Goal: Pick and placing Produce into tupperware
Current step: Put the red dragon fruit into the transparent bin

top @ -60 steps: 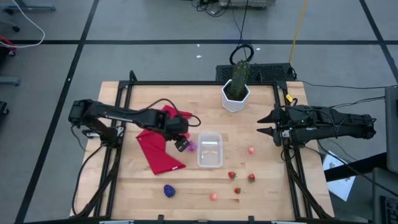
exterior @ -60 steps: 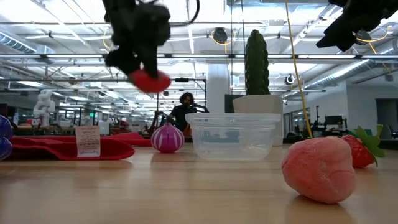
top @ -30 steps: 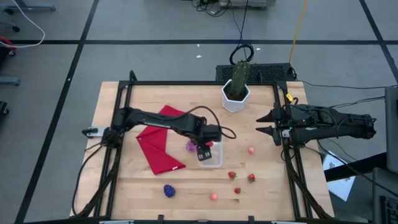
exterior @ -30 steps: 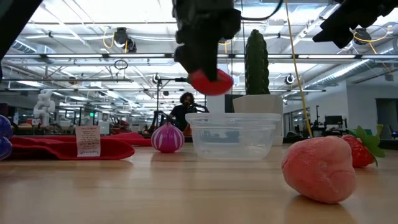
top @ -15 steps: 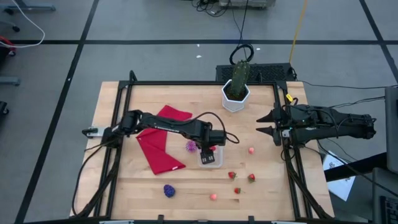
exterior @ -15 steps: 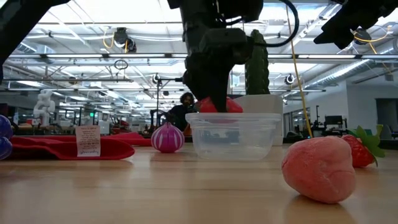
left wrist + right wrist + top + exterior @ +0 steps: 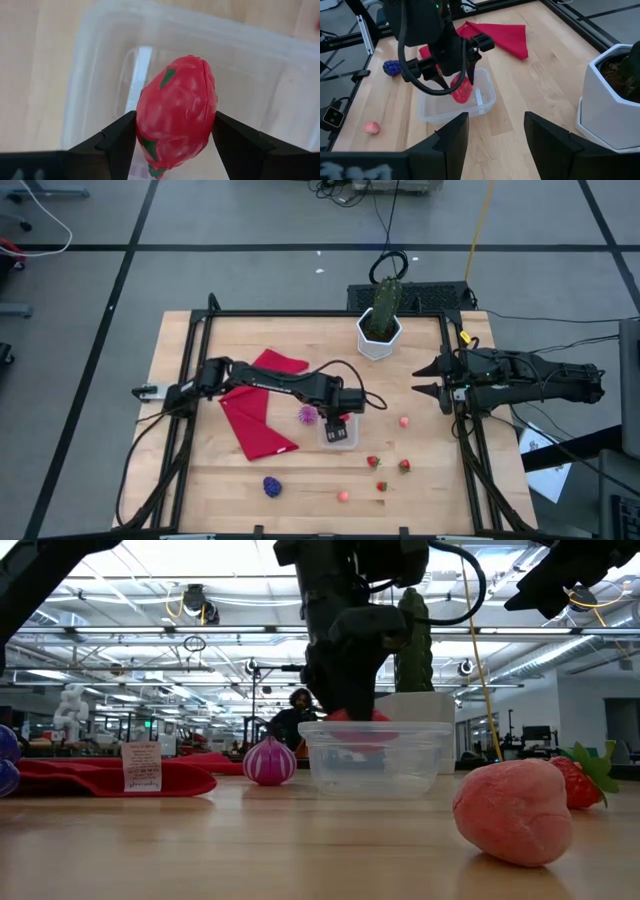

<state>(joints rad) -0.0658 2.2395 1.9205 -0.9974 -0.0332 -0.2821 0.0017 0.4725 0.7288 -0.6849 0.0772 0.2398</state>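
Placing step in hand, judged from present positions. Nearest in the low view, lower right of frame: a pink toy strawberry (image 7: 514,811) with a red strawberry (image 7: 588,778) behind it, both loose on the table (image 7: 250,850). At centre frame: left gripper (image 7: 175,131) lowered into the tupperware (image 7: 377,757), jaws closed on a red produce piece (image 7: 176,114) with green flecks, held at about the height of the container's rim. Next move, by judgement: opening the jaws to drop the piece, then lifting straight up, clear of the walls. Left of the container: a purple onion-like piece (image 7: 268,762) and the red cloth (image 7: 110,778). Right of centre in the high view: right gripper (image 7: 428,380) idle, fingers spread, nothing held. Cut off at the low view's left edge: a purple item (image 7: 6,762). Remaining small pieces in the high view: red strawberries and a pink piece.
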